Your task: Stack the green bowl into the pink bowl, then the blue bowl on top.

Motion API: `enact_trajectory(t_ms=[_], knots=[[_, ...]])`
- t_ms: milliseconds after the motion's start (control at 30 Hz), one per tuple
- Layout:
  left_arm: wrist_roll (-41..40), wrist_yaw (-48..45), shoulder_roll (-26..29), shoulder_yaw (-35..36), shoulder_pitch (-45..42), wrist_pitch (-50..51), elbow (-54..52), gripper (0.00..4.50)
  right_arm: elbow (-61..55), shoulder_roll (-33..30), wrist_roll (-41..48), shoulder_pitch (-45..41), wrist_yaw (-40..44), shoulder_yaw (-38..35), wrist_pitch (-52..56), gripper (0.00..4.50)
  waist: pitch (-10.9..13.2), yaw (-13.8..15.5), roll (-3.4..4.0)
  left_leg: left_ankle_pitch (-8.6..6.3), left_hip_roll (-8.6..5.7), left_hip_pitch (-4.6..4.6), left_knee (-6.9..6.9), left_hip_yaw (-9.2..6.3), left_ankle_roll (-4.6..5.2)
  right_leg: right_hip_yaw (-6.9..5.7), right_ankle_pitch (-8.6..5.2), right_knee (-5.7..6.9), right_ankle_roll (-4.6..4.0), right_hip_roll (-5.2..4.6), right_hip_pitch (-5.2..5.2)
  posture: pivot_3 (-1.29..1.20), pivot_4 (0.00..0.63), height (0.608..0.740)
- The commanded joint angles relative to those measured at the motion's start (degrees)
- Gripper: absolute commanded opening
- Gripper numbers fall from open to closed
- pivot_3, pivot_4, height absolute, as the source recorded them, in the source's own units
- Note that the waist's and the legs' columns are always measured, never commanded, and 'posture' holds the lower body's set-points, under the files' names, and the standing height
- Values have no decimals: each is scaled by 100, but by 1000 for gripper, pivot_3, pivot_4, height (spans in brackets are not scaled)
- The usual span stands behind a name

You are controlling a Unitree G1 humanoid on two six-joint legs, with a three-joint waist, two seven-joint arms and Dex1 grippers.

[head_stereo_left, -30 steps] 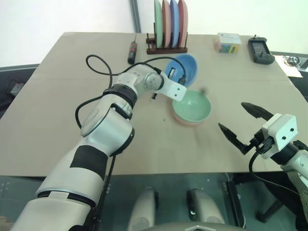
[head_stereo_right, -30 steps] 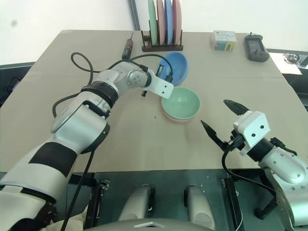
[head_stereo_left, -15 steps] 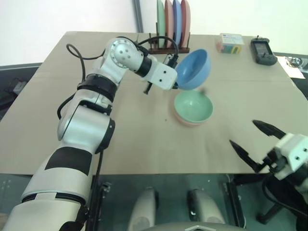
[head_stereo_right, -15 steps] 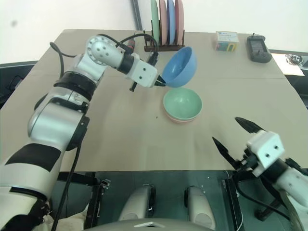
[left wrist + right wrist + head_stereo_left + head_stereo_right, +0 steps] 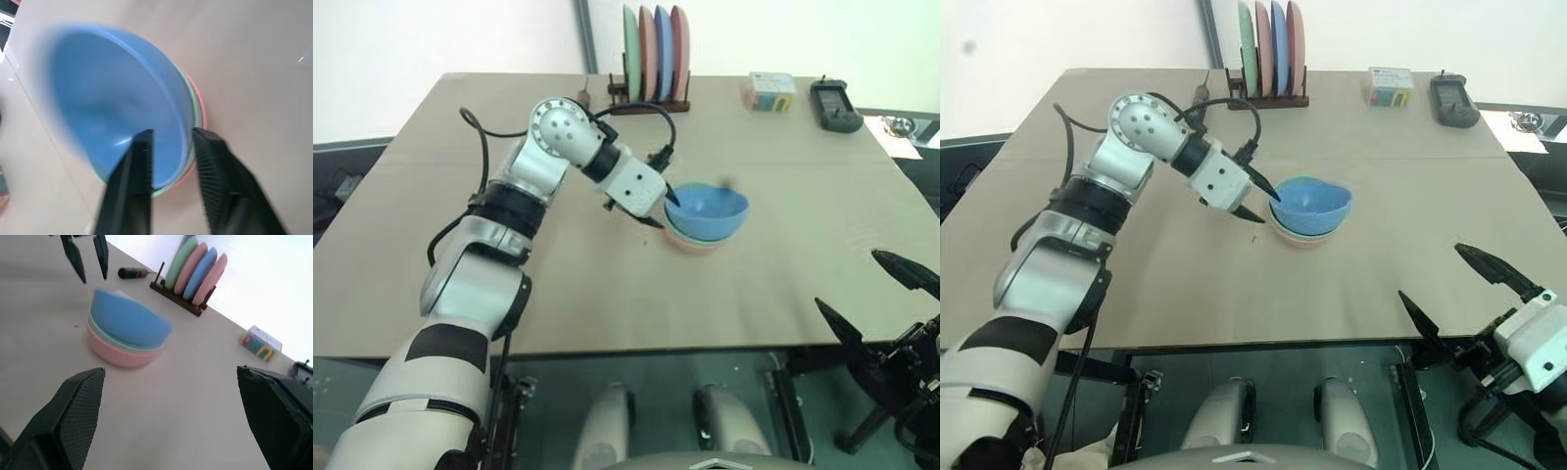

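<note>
From the head, the plate rack (image 5: 651, 59), screwdriver (image 5: 583, 95), colourful box (image 5: 770, 91) and black device (image 5: 830, 104) line the table's (image 5: 431, 245) far edge. The blue bowl (image 5: 708, 212), held aloft half a second ago, now sits tilted in the green bowl (image 5: 1283, 223) and pink bowl (image 5: 690, 244). In the left wrist view, the left gripper (image 5: 171, 142) stands parted astride its rim. In the right wrist view, the right gripper (image 5: 171, 396) is spread wide.

Left arm (image 5: 499, 255): glossy silver-white shells, black bands at joints, black cable looping alongside. Grippers: white blocky housing, two tapered black fingers (image 5: 134, 181), ribbed inner faces.
</note>
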Motion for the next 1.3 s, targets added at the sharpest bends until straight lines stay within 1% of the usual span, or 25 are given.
enact_trajectory(t_ms=[33, 133, 167, 200, 233, 300, 333, 400, 433, 500, 533, 567, 600, 700, 833, 967, 1167, 1300], knots=[[-392, 336, 394, 602, 304, 1403, -1140, 2049, 183, -225, 209, -300, 178, 173, -57, 4500, 0, 5, 2, 0, 0, -1, 1, 0, 0, 0, 0, 1, 0, 0, 0, 0, 150, 740], [-986, 564, 772, 1085, 982, 3139, -2279, 2049, 468, -454, 329, -595, 345, 271, 10, 4500, -3, -15, 9, 0, 2, 3, 0, -1, 0, 0, 0, 4, -1, 1, 0, 0, 150, 740], [-1106, 755, 913, 1252, 1298, 3718, -2672, 2049, 601, -549, 387, -717, 379, 290, 80, 4500, -4, -22, 10, 0, 3, 2, 0, 0, 0, 0, 0, 5, -1, 0, 0, 0, 150, 740], [-1441, 1001, 934, 1499, 1586, 4405, -2989, 2049, 722, -640, 447, -831, 399, 309, 176, 4500, -4, -38, 11, 0, 3, 3, 0, 1, 0, 0, 0, 5, -1, 0, 0, 0, 150, 740], [-1879, 1309, 781, 1866, 1878, 4648, -3229, 2049, 836, -728, 505, -936, 414, 328, 281, 4500, -5, -48, 13, 0, 4, 4, 0, -1, 0, 0, 0, 6, -1, 0, 0, 0, 150, 740], [-2356, 1698, 695, 2410, 2503, 4947, -3724, 2049, 1087, -929, 596, -1192, 422, 407, 539, 4500, -7, -43, 15, 0, 4, 4, 4, -5, 0, -4, 0, 10, 0, -1, 1, 0, 150, 740], [-2542, 1873, 788, 2671, 2902, 5265, -4041, 2311, 1300, -1069, 717, -1420, 451, 490, 767, 4500, -7, -46, 14, 0, 4, 4, 7, -3, 0, -4, 0, 11, 0, -4, 2, 0, 150, 740], [-3005, 1977, 1166, 3134, 3984, 6123, -4703, 2871, 1842, -1347, 1104, -1985, 489, 658, 1388, 4500, -6, -102, 12, 0, 4, 4, 9, -2, 0, -3, 1, 10, 0, -4, 3, 0, 150, 740], [-3077, 2141, 1221, 3345, 4465, 6240, -4962, 3248, 2106, -1472, 1175, -2229, 588, 729, 1526, 4500, -6, -137, 13, 0, 6, 6, 8, 1, 0, -1, 1, 11, 0, -4, 3, 0, 150, 740], [-3222, 2424, 1252, 3668, 5094, 6350, -5317, 4143, 2438, -1685, 1165, -2501, 784, 804, 1652, 4500, -5, -145, 16, 0, 9, 16, 3, 11, 0, 5, 8, 10, -12, -4, 3, 0, 150, 740], [-3210, 2526, 1282, 3780, 5342, 6305, -5462, 4370, 2554, -1771, 1126, -2592, 858, 823, 1676, 4500, -3, -108, 12, 0, 7, 14, 1, 9, 0, 6, 11, 12, -19, -5, 3, 0, 150, 740], [-3208, 2631, 1315, 3862, 5543, 6320, -5593, 4370, 2658, -1831, 1129, -2673, 923, 822, 1709, 4500, -2, -71, 13, 0, 7, 9, 1, -3, 0, -5, 8, 9, -14, -2, 0, 0, 150, 740], [-3463, 2664, 1366, 4047, 5758, 6581, -5736, 4370, 2709, -1898, 1189, -2761, 986, 811, 1788, 4500, -2, 2, 12, 0, 6, 7, 2, -6, 0, -9, 3, 9, -7, -3, 1, 0, 150, 740], [-3679, 2619, 1533, 4438, 6436, 6647, -6117, 4370, 2814, -2028, 1219, -3069, 1101, 786, 1819, 4500, -4, 19, 16, -1, 5, 5, 4, -3, 0, -7, -1, 4, -1, -5, 0, 0, 150, 740], [-3913, 2903, 1479, 4590, 6785, 6722, -6382, 4370, 2776, -2108, 1522, -3362, 1226, 749, 1993, 4500, -4, 42, 15, -1, 1, 5, 3, 5, 0, -4, -1, -2, -1, -13, 0, 0, 150, 740], [-4074, 3117, 1413, 4519, 6899, 6739, -6526, 4370, 2648, -2137, 1748, -3507, 1288, 759, 2187, 4500, -4, 28, 15, -1, 3, 7, 3, 8, -1, -2, -1, -1, -1, -12, -1, 0, 150, 740], [-4217, 3259, 1442, 4397, 6881, 6717, -6530, 4370, 2640, -2156, 1806, -3650, 1265, 747, 2257, 4500, -4, 23, 16, -1, 3, 6, 2, 12, -1, -1, -1, -2, -1, -12, -4, 0, 150, 740], [-4152, 3193, 1509, 4276, 6829, 6581, -6410, 4370, 2611, -2116, 1718, -3598, 1262, 736, 2201, 4500, -3, 23, 16, -1, 3, 5, 1, 12, -1, -1, -1, -2, -1, -12, -6, 0, 150, 740]])
